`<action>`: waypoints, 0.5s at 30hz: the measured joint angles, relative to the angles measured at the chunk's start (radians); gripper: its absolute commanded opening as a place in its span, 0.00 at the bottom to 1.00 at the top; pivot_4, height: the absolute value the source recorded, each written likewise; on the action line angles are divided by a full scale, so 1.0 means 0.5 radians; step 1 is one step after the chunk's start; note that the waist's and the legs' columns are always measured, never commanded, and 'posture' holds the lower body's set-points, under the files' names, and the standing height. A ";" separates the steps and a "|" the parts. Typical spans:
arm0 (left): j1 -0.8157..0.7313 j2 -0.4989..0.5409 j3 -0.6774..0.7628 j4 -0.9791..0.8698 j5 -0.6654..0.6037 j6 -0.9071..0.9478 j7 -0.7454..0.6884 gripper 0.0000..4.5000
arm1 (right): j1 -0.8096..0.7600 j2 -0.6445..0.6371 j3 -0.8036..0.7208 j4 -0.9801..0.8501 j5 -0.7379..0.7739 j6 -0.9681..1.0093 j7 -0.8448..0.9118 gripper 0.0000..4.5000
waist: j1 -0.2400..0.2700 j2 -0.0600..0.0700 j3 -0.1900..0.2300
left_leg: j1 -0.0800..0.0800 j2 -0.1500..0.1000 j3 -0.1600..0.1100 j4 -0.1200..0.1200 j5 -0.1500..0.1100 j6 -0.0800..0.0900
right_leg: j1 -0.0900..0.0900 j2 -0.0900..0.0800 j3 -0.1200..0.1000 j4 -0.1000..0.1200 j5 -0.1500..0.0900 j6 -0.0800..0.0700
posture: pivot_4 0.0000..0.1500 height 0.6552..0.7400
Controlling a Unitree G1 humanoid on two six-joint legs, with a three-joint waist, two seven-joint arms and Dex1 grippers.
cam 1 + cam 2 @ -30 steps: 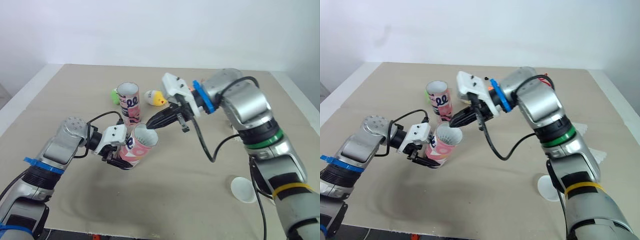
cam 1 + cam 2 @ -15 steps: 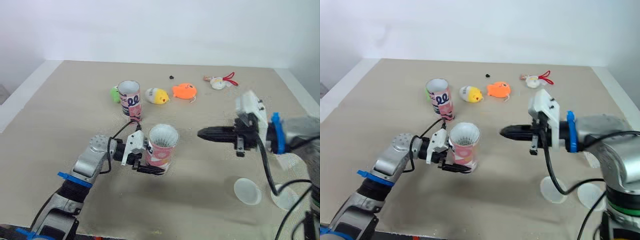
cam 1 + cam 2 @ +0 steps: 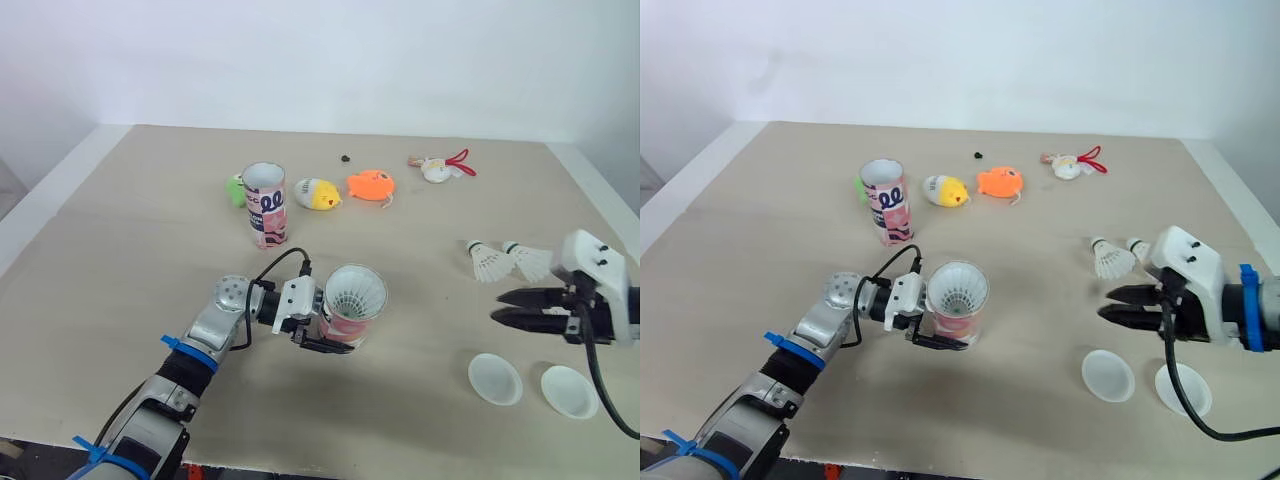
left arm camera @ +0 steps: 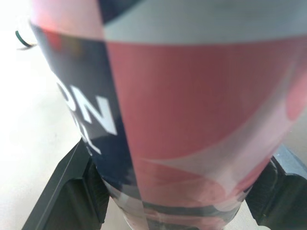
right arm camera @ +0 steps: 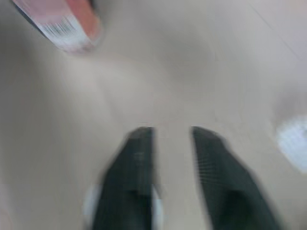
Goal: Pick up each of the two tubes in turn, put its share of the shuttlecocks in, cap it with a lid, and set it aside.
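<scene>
The tube (image 3: 352, 303), tilted in your clamped left gripper (image 3: 325, 338), could have spilled its contents if you tipped it further while your spread, empty right gripper (image 3: 497, 306) hovered near 2 loose shuttlecocks (image 3: 487, 262).

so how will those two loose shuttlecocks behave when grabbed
The shuttlecocks look very light, mostly thin white skirt. That skirt would likely crush if squeezed. Lying on their sides, they may roll in an arc when nudged.

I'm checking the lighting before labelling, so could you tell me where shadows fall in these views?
Left eye view: even, diffuse light, only a soft shadow on the table beneath the tube held in the left claw. Left wrist view: the tube looks darkest between the fingers.
</scene>
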 measured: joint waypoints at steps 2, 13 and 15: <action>-0.021 -0.013 -0.002 0.068 0.000 -0.046 0.003 0.72 | 0.089 -0.024 0.021 0.076 -0.081 -0.136 0.040 0.82 | 0.000 0.000 0.000 | 0.001 0.000 0.001 0.000 0.001 0.002 | 0.001 -0.001 0.000 -0.002 -0.003 0.006 | 1.00 1.00; -0.068 -0.084 0.004 0.226 -0.027 -0.084 -0.040 0.72 | -0.134 -0.131 0.623 0.434 -0.358 -0.547 0.112 0.98 | -0.007 -0.003 0.002 | 0.010 0.002 0.010 -0.001 0.006 0.009 | 0.005 -0.004 0.005 -0.005 0.004 0.008 | 1.00 1.00; -0.075 -0.080 0.002 0.215 -0.031 -0.036 -0.065 0.72 | -0.249 -0.131 0.770 0.462 -0.382 -0.547 0.133 0.98 | -0.009 0.001 0.000 | 0.009 0.002 0.011 -0.003 0.006 0.008 | 0.003 -0.003 0.005 -0.004 0.005 0.005 | 1.00 1.00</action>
